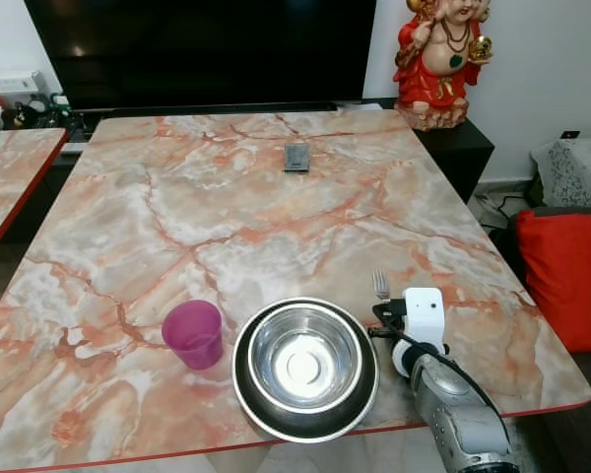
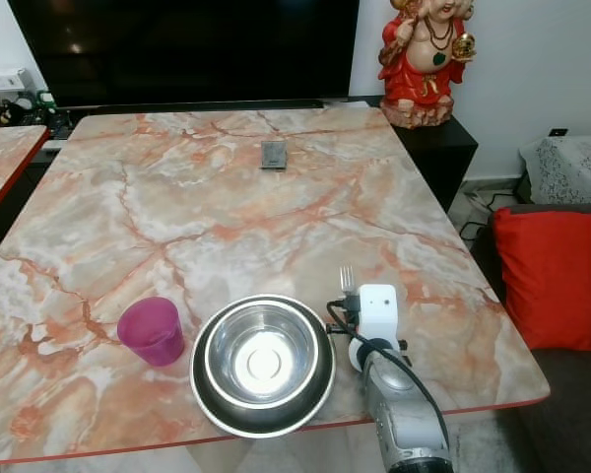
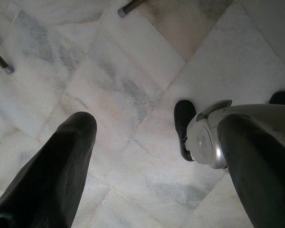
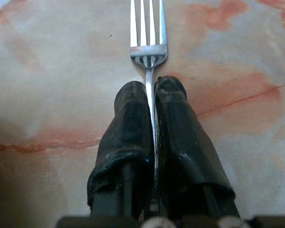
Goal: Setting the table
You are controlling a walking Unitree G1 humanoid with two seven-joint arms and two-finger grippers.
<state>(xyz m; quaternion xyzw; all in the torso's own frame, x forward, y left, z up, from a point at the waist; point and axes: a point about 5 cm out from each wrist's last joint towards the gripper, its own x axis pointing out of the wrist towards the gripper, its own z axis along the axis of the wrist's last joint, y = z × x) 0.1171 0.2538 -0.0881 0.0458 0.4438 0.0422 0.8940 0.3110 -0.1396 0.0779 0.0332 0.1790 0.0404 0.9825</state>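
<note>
silver metal fork (image 4: 147,40) is being gripped by right end effector (image 4: 151,97), lowering right of steel bowl (image 1: 305,360); releasing comes next.

The marbled surface (image 1: 177,197) carries a purple cup (image 1: 194,333) near its front edge, a steel bowl (image 1: 305,367) just beside it, and a small dark object (image 1: 296,157) well apart toward the far side.

On the marble bench (image 1: 177,197) there is one purple cup (image 1: 194,333), one steel bowl (image 1: 305,357) (nested in one dark plate (image 1: 248,394)), one fork (image 1: 381,285) and one small grey object (image 1: 296,157). Beyond stands one red figurine (image 1: 438,59).
</note>
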